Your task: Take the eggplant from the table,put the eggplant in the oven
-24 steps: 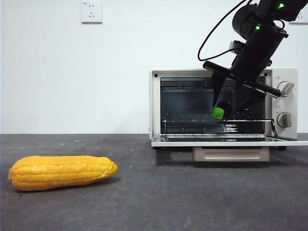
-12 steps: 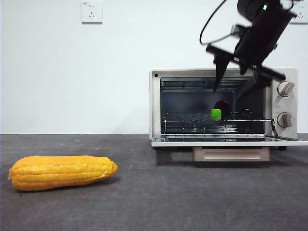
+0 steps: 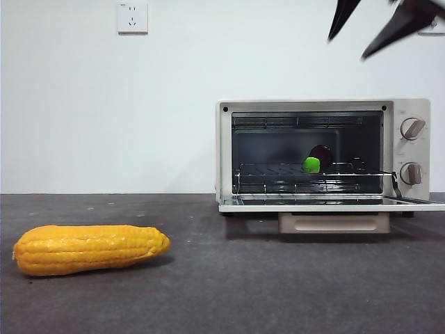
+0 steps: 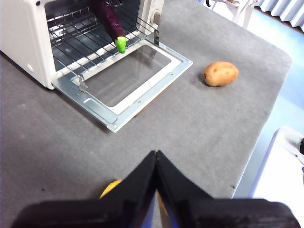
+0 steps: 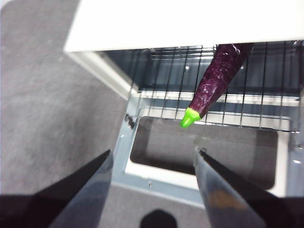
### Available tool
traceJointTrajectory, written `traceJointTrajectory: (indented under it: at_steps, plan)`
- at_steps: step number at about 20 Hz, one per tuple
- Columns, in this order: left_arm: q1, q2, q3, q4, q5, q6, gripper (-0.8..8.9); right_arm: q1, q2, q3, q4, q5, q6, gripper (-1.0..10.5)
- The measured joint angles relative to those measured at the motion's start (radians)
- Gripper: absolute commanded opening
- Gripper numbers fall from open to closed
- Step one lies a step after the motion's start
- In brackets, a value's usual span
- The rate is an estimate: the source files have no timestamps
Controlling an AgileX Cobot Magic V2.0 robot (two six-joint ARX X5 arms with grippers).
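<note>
Eggplant (image 5: 216,79) lengthwise on oven (image 3: 224,149) rack, green stem tip toward open door, glossy dark purple, right hand (image 5: 153,161) spread empty above, left hand (image 4: 156,161) closed.

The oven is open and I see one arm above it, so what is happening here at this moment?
The eggplant lies on the wire rack inside the oven, green stem pointing out toward the lowered door. The right end effector hangs open above the oven, holding nothing. The left end effector waits shut over the table, away from the oven. A corn cob and a potato lie on the table, untouched. The door is not yet closed.
</note>
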Motion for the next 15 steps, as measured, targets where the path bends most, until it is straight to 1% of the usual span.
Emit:
traceJointTrajectory:
  at_steps: [7, 15]
  plan:
    - [0.000, 0.000, 0.000, 0.026, 0.000, 0.000, -0.06, 0.000, -0.188, 0.000, -0.158, -0.001, -0.082, 2.9]
    - [0.000, 0.010, 0.000, 0.051, 0.000, 0.000, -0.06, 0.000, -0.377, 0.000, -0.290, -0.004, -0.106, 2.9]
